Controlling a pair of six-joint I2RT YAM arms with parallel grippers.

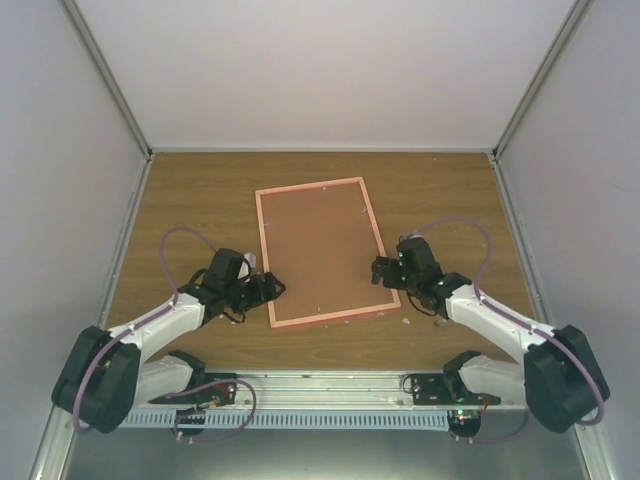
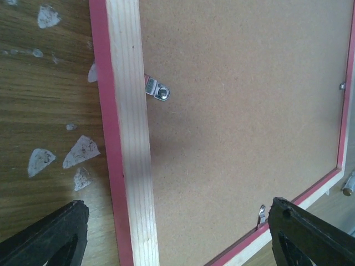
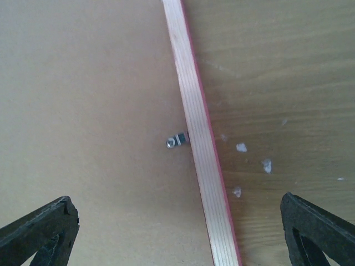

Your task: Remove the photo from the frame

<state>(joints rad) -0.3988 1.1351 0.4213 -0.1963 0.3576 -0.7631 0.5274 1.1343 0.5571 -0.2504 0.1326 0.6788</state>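
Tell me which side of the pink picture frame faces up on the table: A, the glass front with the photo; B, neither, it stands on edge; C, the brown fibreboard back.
C: the frame lies flat with its fibreboard backing upward, and a metal clip is turned in over that board.

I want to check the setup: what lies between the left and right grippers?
The frame, lying with its brown back up, fills the stretch between the left gripper and the right gripper; the top view shows it.
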